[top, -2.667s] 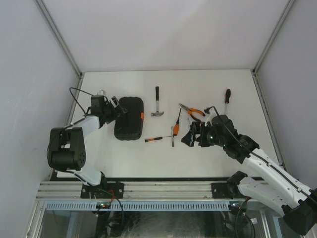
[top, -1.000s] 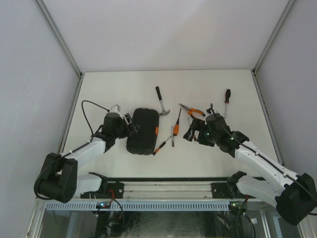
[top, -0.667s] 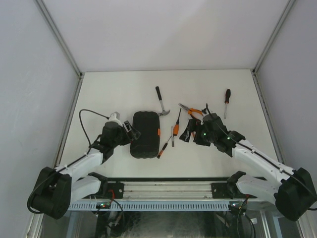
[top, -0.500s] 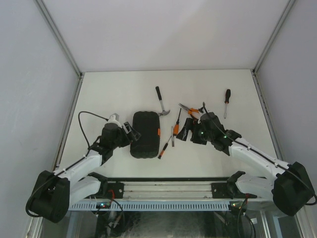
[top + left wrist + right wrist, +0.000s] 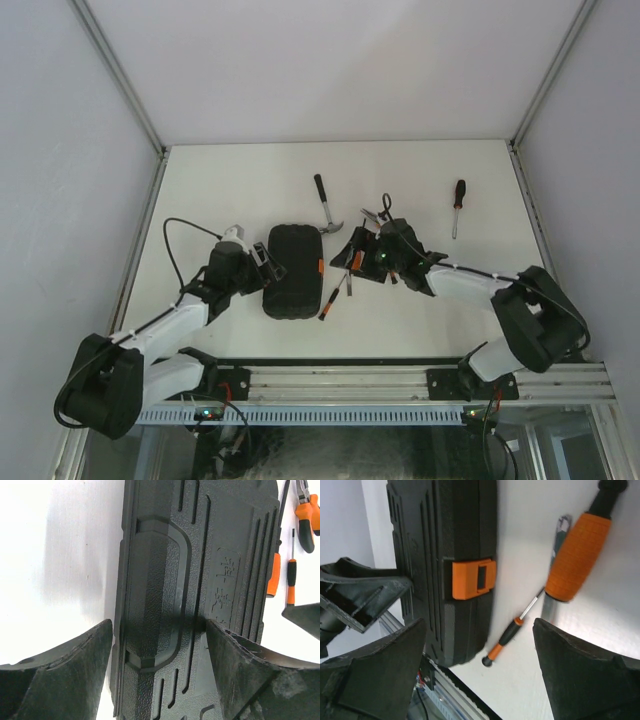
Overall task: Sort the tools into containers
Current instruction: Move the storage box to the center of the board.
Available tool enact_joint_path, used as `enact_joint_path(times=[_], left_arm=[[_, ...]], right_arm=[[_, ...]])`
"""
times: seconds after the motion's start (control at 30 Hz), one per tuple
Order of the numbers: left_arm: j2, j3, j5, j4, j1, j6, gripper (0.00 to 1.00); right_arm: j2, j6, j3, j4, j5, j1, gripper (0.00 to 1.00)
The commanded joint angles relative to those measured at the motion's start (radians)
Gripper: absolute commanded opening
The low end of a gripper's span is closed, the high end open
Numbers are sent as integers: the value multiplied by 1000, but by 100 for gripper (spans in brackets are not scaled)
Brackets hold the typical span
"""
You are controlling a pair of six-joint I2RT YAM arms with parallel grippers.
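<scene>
The closed black tool case (image 5: pixel 293 270) lies at centre-left, its orange latch (image 5: pixel 320 266) facing right. My left gripper (image 5: pixel 265 268) is open at the case's left edge; in the left wrist view (image 5: pixel 157 672) one finger is over the table and the other over the case lid (image 5: pixel 200 555). My right gripper (image 5: pixel 350 262) is open and empty just right of the latch (image 5: pixel 474 579), above a slim screwdriver (image 5: pixel 512 632) and an orange-handled tool (image 5: pixel 577 555). The hammer (image 5: pixel 325 205) lies behind the case. The longer screwdriver (image 5: pixel 458 205) lies far right. The pliers (image 5: pixel 307 510) are mostly hidden under the right arm.
A slim screwdriver (image 5: pixel 330 298) lies against the case's right front corner. White walls and metal posts ring the table. The rail (image 5: pixel 330 375) with the arm bases runs along the near edge. A cable (image 5: pixel 180 235) loops off the left arm.
My left gripper has pushed the case right and nearer, nudging the hammer and slim screwdriver. My right gripper has moved left from beside the pliers to the case's latch side.
</scene>
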Motion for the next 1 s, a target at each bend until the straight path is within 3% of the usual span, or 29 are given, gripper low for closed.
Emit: enact_joint_path(times=[0.0,0.37,0.67,0.97], left_arm=[[23,30,-12,-57,-1,33,78],[35,20,-1,-54,0,31,73],[60,-3,35,-9,17,-11,55],[64,-65,123,65,114,-39,41]], right_arm=[[78,81,66,201,-47,9,87],[242,154,90,375,-98,23,88],[292,152,91,401,-105,40,86],[343,171,74,484,-149,40,81]])
